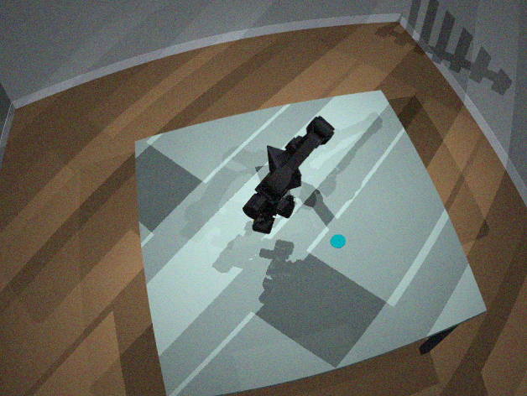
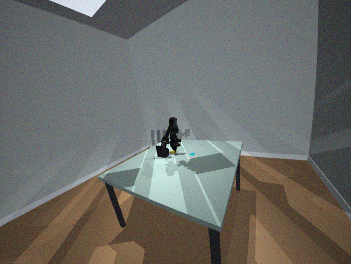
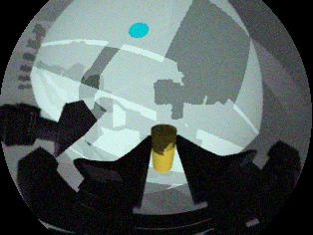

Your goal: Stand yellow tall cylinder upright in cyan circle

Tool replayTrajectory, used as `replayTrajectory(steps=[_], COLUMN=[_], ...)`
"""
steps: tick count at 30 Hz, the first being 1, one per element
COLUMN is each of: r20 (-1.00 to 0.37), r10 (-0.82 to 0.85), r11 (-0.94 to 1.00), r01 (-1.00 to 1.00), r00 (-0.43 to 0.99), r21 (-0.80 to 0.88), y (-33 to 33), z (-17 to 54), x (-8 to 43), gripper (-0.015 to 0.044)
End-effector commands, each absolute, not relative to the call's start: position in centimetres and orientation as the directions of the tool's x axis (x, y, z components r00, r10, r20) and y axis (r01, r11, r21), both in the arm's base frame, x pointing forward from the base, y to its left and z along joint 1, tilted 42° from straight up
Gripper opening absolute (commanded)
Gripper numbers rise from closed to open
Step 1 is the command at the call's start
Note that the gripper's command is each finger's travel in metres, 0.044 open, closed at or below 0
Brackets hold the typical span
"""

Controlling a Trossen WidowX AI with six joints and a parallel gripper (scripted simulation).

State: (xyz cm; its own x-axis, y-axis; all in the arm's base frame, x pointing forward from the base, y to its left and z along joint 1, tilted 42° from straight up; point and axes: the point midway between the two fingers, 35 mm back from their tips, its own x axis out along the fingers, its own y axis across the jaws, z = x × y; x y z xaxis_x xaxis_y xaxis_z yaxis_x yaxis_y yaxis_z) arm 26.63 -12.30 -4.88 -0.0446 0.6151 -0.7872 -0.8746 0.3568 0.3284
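The yellow tall cylinder (image 2: 172,152) (image 3: 163,158) is held between the two black fingers of my gripper (image 3: 163,137). In the exterior view it looks close to horizontal, beside the fingertips and low over the table; whether it touches the table I cannot tell. In the top view the arm hides nearly all of it. The cyan circle (image 1: 337,241) (image 2: 192,154) (image 3: 139,30) lies flat on the table with nothing on it. It is to the right of the gripper in the top and exterior views and near the top of the wrist view.
The pale table (image 1: 409,238) (image 2: 167,184) carries broad shadow patches and bright streaks. The black arm (image 1: 294,164) (image 2: 172,127) reaches over it, and its dark base block (image 2: 162,151) stands close to the cylinder in the exterior view. A black arm part (image 3: 75,124) shows at the left of the wrist view.
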Motion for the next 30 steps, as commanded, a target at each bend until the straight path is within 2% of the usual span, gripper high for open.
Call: replayTrajectory(steps=[1, 30], r20=[-0.788, -0.792], r10=[0.614, 0.610], r11=[0.399, 0.662], r01=[-0.846, -0.530], r00=[-0.040, -0.031], r21=[0.354, 0.531], y=[-11.7, -7.0], z=[-4.2, 0.5], x=[27.4, 31.4], gripper=[0.0105, 0.0105])
